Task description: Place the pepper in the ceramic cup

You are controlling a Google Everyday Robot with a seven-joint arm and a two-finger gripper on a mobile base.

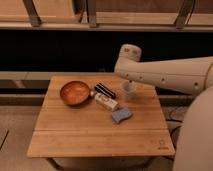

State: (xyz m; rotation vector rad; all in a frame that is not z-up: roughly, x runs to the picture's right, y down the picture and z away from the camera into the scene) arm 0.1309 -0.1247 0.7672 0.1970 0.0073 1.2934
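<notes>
The ceramic cup [129, 90], small and pale, stands near the back right of the wooden table [100, 135]. My white arm [165, 75] reaches in from the right, and its rounded joint [128, 54] hangs just above and behind the cup. My gripper does not show in this view; it lies somewhere behind the arm and is shut. The pepper is out of view, and I cannot tell whether anything is held.
A wide orange-brown bowl [75, 93] sits at the back left. Beside it lie a dark flat packet [105, 90] and a white box [107, 103]. A blue sponge [121, 115] lies near the middle. My white body [197, 135] blocks little of the table's right edge.
</notes>
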